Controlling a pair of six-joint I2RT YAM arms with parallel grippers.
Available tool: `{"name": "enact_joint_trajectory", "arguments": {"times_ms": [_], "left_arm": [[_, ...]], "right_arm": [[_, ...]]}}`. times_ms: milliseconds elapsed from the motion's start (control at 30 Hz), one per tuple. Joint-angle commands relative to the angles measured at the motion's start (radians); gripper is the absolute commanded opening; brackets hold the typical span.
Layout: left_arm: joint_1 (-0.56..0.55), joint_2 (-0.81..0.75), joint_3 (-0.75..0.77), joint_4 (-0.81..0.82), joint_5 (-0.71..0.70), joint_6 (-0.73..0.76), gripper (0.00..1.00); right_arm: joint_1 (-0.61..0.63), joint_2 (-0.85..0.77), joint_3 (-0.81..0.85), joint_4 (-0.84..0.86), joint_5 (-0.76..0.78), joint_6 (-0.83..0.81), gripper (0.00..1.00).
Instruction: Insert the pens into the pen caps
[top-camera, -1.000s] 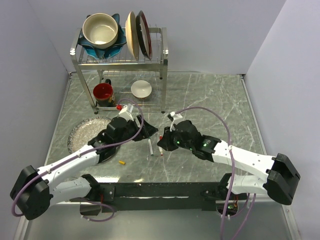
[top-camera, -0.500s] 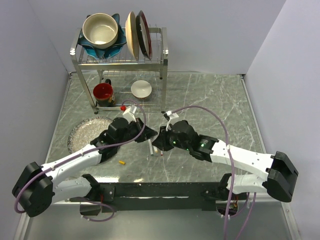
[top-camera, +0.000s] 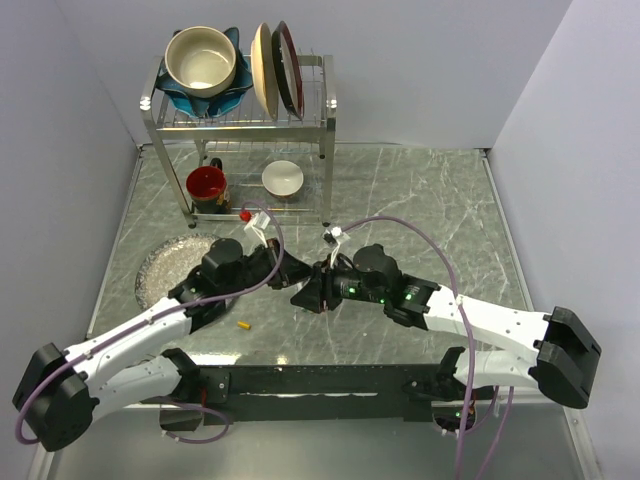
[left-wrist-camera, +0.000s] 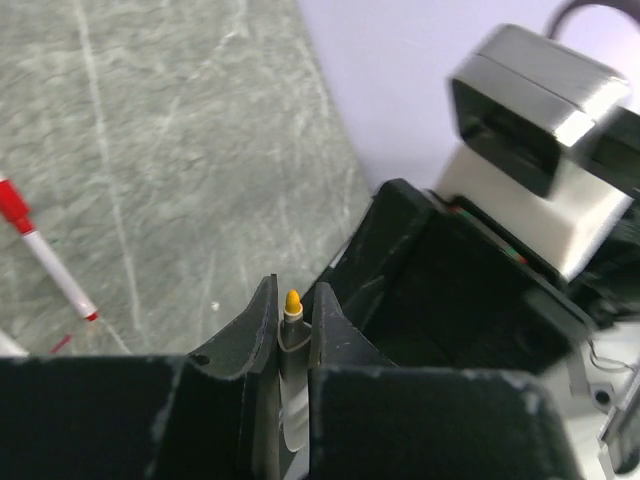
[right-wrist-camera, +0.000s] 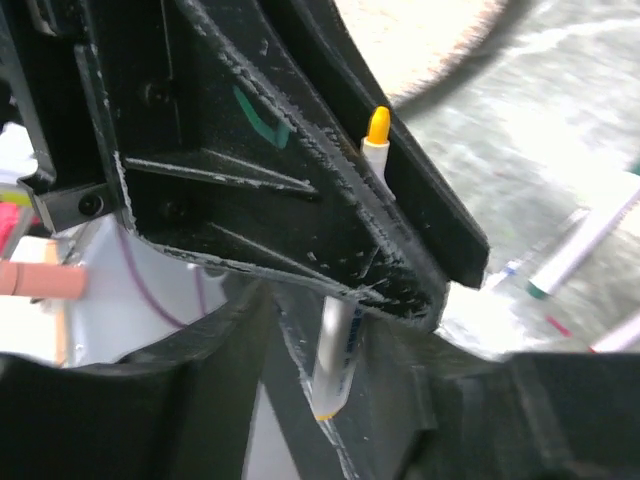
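Note:
A white pen with a yellow-orange tip stands pinched in my left gripper, which is shut on it. The barrel's lower end hangs between the parted jaws of my right gripper, with a gap beside it. In the top view the left gripper and right gripper meet nose to nose mid-table. A yellow-orange cap lies near the front. One white pen with red ends and one green-tipped pen lie on the table. A small red piece sits on my left arm's wrist cable.
A metal dish rack stands at the back with bowls and plates on it. A red mug and a white bowl sit under it. A silvery plate lies at the left beside my left arm.
My left gripper closed on the yellow-tipped pen. The right gripper's jaws widened around the same pen. The right gripper shifted a little to the left.

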Motion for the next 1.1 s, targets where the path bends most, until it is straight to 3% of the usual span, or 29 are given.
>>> {"name": "enact_joint_trajectory", "arguments": {"times_ms": [0, 133, 267, 367, 433, 467, 500, 567, 600, 700, 800, 933, 1067], "left_arm": [[-0.003, -0.054, -0.022, 0.075, 0.053, 0.001, 0.01], [-0.003, -0.063, -0.033, 0.093, 0.081, 0.003, 0.01], [-0.001, -0.074, -0.025, 0.066, 0.076, 0.026, 0.01], [-0.002, -0.085, -0.013, 0.043, 0.056, 0.04, 0.02], [-0.002, -0.095, 0.013, -0.03, 0.013, 0.053, 0.18], [-0.003, -0.115, 0.021, -0.063, -0.054, 0.053, 0.45], [-0.003, -0.128, 0.029, -0.09, -0.091, 0.053, 0.61], [-0.003, -0.176, 0.053, -0.196, -0.227, 0.032, 0.88], [-0.003, -0.193, 0.063, -0.227, -0.27, 0.018, 0.92], [-0.001, -0.246, 0.096, -0.368, -0.458, -0.048, 0.93], [-0.001, -0.264, 0.145, -0.593, -0.662, -0.268, 0.81], [0.001, -0.218, 0.248, -0.906, -0.767, -0.494, 0.8], [-0.001, -0.149, 0.254, -1.083, -0.733, -0.652, 0.74]], "right_arm": [[0.002, -0.038, -0.03, 0.142, -0.118, 0.043, 0.41], [0.002, -0.017, -0.035, 0.19, -0.161, 0.065, 0.25], [0.002, -0.001, -0.044, 0.223, -0.202, 0.08, 0.15], [0.003, 0.012, -0.052, 0.256, -0.222, 0.098, 0.0], [0.003, 0.012, -0.059, 0.275, -0.221, 0.111, 0.0], [0.003, 0.011, -0.059, 0.277, -0.21, 0.115, 0.0], [0.002, 0.009, -0.061, 0.279, -0.207, 0.117, 0.0], [0.002, 0.008, -0.064, 0.28, -0.193, 0.117, 0.0], [0.002, 0.005, -0.067, 0.277, -0.187, 0.117, 0.0], [-0.003, 0.002, -0.076, 0.263, -0.172, 0.117, 0.0], [-0.007, -0.007, -0.09, 0.263, -0.166, 0.118, 0.0], [-0.019, -0.052, -0.115, 0.243, -0.138, 0.097, 0.0], [-0.033, -0.098, -0.138, 0.217, -0.123, 0.085, 0.0]]}}
